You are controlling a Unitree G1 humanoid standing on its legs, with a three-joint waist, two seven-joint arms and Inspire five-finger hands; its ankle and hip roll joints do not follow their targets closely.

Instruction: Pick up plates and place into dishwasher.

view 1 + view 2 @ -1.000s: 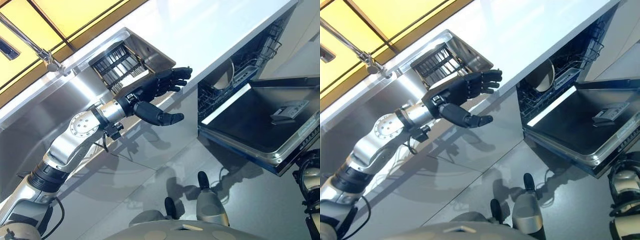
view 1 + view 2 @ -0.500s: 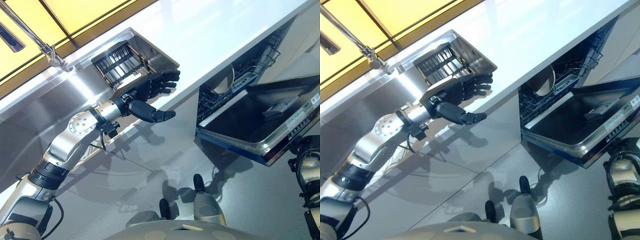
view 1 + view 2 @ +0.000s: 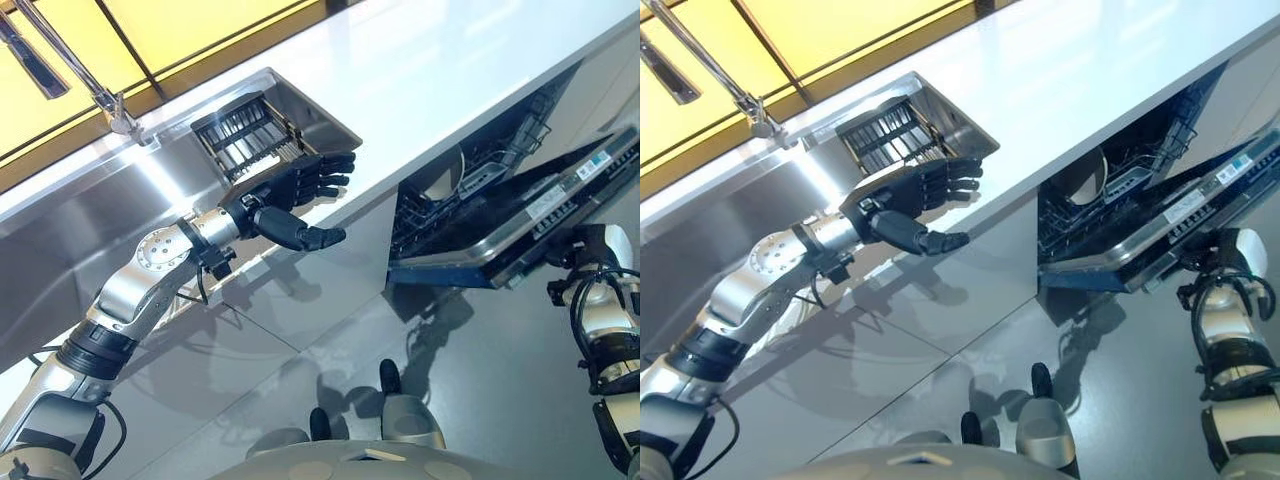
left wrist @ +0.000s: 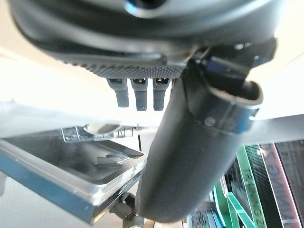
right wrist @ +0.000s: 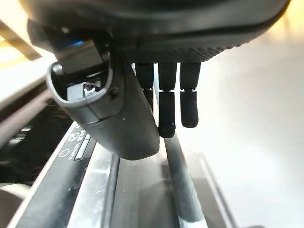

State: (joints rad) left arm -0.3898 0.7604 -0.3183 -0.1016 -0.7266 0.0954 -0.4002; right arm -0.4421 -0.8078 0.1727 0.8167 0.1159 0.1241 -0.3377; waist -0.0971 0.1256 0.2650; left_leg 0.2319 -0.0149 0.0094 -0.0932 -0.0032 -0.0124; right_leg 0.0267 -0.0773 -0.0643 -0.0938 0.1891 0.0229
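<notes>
Left robot hand (image 3: 290, 190) held out empty, fingers wide and relaxed, just beside the sink (image 3: 120, 215) edge, the dark dish rack (image 3: 245, 135) in the sink right behind its fingers. A plate (image 3: 1081, 182) stands upright in the dishwasher (image 3: 470, 190) rack, well apart from that hand, under the white surface (image 3: 440, 70). Right robot hand (image 5: 164, 102) fingers hang straight, holding nothing, under the outer side of the partly raised dishwasher door (image 3: 1180, 215).

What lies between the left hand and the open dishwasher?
In the left eye view, only bare white counter edge and grey cabinet front separate the left hand from the dishwasher.
</notes>
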